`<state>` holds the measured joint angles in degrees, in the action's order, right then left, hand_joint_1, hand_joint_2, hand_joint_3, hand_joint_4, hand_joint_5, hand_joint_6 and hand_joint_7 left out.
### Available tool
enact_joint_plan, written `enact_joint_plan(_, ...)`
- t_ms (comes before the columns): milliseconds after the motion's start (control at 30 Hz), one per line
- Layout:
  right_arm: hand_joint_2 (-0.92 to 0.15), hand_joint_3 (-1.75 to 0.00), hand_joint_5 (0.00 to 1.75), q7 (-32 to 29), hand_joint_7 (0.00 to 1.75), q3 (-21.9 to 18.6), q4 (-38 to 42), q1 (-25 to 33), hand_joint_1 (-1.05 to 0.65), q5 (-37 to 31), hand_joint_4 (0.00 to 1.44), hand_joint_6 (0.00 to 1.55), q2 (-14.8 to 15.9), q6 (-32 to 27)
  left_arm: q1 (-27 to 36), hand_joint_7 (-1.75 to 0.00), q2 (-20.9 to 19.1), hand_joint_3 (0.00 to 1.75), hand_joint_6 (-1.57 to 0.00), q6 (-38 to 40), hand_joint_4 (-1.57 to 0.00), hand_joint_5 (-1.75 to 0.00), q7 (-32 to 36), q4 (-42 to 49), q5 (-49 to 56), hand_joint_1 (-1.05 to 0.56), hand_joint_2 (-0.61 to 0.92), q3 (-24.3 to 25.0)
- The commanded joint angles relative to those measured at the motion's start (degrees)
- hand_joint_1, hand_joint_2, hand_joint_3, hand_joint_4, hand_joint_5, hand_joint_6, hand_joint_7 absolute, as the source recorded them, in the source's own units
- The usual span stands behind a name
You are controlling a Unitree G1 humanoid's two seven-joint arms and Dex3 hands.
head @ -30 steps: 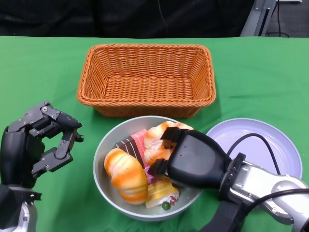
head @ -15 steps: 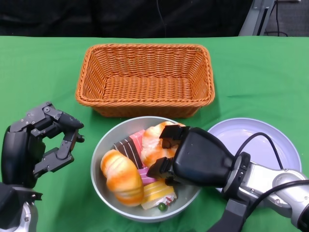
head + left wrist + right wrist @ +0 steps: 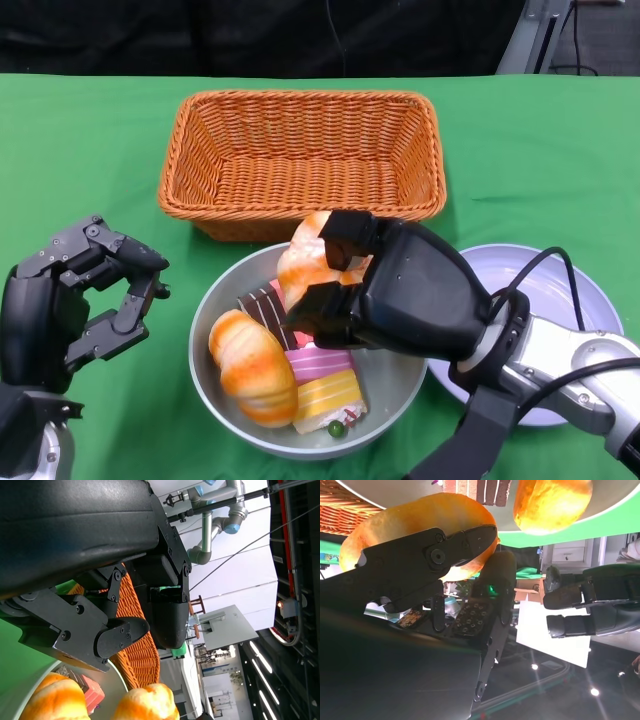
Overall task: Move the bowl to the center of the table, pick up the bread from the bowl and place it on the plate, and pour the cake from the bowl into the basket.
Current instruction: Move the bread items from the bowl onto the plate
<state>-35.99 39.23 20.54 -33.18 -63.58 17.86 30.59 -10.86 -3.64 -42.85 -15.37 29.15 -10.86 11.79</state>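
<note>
Golden bread sits clamped between right hand fingers above bowl.

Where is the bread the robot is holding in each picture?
Head view: bread in the right hand, above the bowl's far side.
Right wrist view: bread fills the upper left, behind the fingers.
Left wrist view: bread at the bottom edge.
Shared landmark: the basket.
</note>
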Motion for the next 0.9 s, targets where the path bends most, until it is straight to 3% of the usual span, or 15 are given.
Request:
enact_joint_plan(33,-0.8,0.0,1.45,-0.02,0.75,-2.22,-3.61,1.84,-0.26,1.98,0.79,0.94,1.6,0.68,-0.35,-1.1,-1.08,0.79,-0.87,-0.69,-0.78,-1.47,0.14,0.42,-0.46,-0.09,0.67,0.45)
enact_joint_plan(300,-0.75,0.0,1.5,5.14,0.9,-6.82,-12.25,6.19,-0.23,5.41,0.76,0.88,4.34,1.21,-0.12,-1.11,-1.22,0.79,-0.86,-0.11,-0.77,-1.48,0.13,0.15,-0.6,-0.09,0.68,0.4)
enact_joint_plan(467,-0.72,0.0,1.53,10.47,0.78,-10.4,-17.94,9.44,-0.22,9.09,0.75,0.92,5.64,1.75,-0.35,-1.13,-1.48,0.79,-0.86,-0.93,-0.78,-1.49,0.77,0.77,0.17,-0.08,0.67,0.65)
enact_joint_plan(700,-0.72,0.0,1.53,12.24,0.75,-11.83,-18.65,10.25,-0.22,9.05,0.74,0.94,4.92,2.44,-0.37,-1.13,-1.48,0.8,-0.86,-1.0,-0.78,-1.49,0.81,0.83,0.26,-0.08,0.66,0.67)
enact_joint_plan(767,-0.73,-0.01,1.52,14.0,0.75,-13.67,-21.19,12.03,-0.2,10.99,0.74,0.94,6.3,2.85,-0.5,-1.13,-1.61,0.81,-0.86,-0.71,-0.78,-1.49,0.13,1.09,-0.5,-0.08,0.67,0.73)
enact_joint_plan(800,-0.74,-0.01,1.5,14.91,0.77,-16.27,-22.26,14.44,-0.19,12.76,0.74,0.93,8.47,2.65,-0.54,-1.14,-1.73,0.81,-0.86,-0.51,-0.78,-1.49,-0.29,1.23,-0.98,-0.08,0.67,0.78)
enact_joint_plan(900,-0.77,-0.01,1.42,16.23,0.94,-21.0,-23.15,18.56,-0.18,15.27,0.76,0.83,11.62,2.75,-0.6,-1.14,-2.04,0.82,-0.86,-0.31,-0.79,-1.5,-0.97,1.57,-1.76,-0.07,0.66,0.83)
